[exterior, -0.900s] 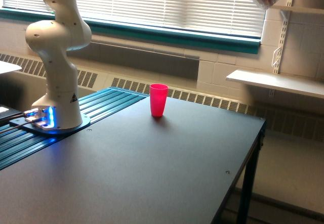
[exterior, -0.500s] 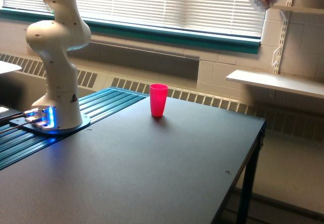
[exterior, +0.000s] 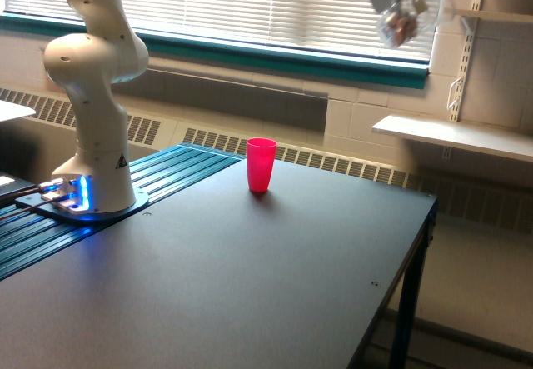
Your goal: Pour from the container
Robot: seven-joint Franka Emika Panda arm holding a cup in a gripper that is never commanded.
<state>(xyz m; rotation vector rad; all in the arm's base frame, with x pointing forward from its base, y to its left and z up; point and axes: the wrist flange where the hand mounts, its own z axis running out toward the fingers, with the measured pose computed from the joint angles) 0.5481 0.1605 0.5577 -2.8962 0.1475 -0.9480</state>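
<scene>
High at the exterior view's upper right, my gripper (exterior: 401, 2) is shut on the container (exterior: 409, 24), a small clear rounded cup with brownish bits inside. It hangs in the air in front of the window blinds, tilted. A red-pink tapered cup (exterior: 261, 164) stands upright on the dark table (exterior: 250, 286), well below the container and to its left. The fingers are partly hidden behind the clear cup.
The arm's white base (exterior: 92, 136) stands on a ribbed teal plate at the exterior view's left. A wall shelf (exterior: 454, 136) juts out at the right, past the table's far edge. Radiator grilles run behind the table.
The gripper has come to the left with the container, from the top right corner further into view. The red cup has not moved.
</scene>
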